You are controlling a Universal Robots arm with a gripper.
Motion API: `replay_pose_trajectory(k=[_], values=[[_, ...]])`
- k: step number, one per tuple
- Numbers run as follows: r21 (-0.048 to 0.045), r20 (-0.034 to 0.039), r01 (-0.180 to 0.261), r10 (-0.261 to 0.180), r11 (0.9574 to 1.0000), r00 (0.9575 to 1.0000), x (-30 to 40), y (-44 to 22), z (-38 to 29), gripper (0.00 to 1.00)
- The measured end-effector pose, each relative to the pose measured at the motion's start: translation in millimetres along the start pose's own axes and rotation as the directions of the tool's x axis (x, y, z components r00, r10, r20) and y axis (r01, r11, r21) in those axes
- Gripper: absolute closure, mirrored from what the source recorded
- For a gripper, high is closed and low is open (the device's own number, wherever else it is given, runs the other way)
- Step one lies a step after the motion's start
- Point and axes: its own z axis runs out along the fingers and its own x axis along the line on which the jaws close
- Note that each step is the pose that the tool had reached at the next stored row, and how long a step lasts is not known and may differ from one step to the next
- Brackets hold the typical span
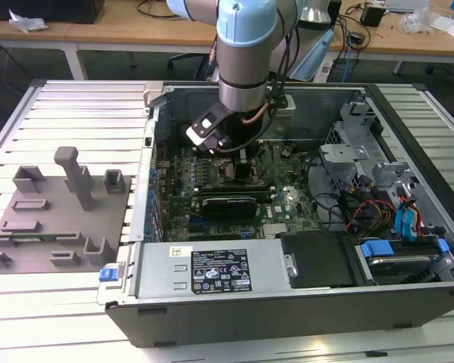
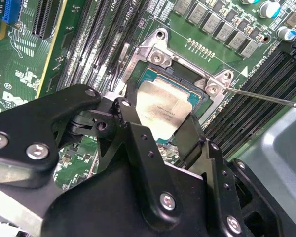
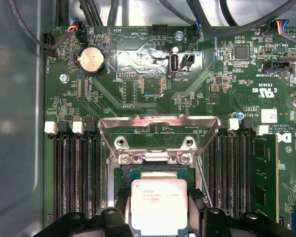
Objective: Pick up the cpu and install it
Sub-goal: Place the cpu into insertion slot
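At the motherboard socket (image 3: pixel 153 173) | 1 cpu (image 3: pixel 159 207) | jaws: 2 fingers (image 2: pixel 138 136) clamped on its opposite edges

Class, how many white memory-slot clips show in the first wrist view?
4: two white clips on one side of the cpu, two on the other; more may be hidden.

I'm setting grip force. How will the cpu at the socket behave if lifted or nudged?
The cpu looks like a thin flat plate with a metal top, so probably stiff and light. Its smooth, shiny top and thin edges likely make it slippery to hold. Lying flat at the socket, it shouldn't roll or tip, but a sideways shove might damage it.
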Motion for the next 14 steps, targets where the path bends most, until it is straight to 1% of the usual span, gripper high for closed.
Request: replay_pose_trajectory(k=[2, 3, 5, 6, 10, 11, 14], values=[[0.0000, -0.0014, 0.000, 0.000, 1.0000, 1.0000, 0.3, 0.1, 0.4, 0.44], [0.0003, -0.0008, 0.000, 0.000, 1.0000, 1.0000, 0.2, 0.0, 0.3, 0.38], [0.0004, -0.0005, 0.000, 0.000, 1.0000, 1.0000, 0.1, 0.0, -0.2, 0.38], [0.0001, -0.0008, 0.000, 0.000, 1.0000, 1.0000, 0.1, 0.1, -1.5, 0.38], [0.0005, -0.0004, 0.000, 0.000, 1.0000, 1.0000, 0.1, 0.7, -15.2, 0.38], [0.0005, -0.0003, 0.000, 0.000, 1.0000, 1.0000, 0.1, 0.9, -19.9, 0.38], [0.0003, -0.0005, 0.000, 0.000, 1.0000, 1.0000, 0.1, 1.0, -20.6, 0.38]])
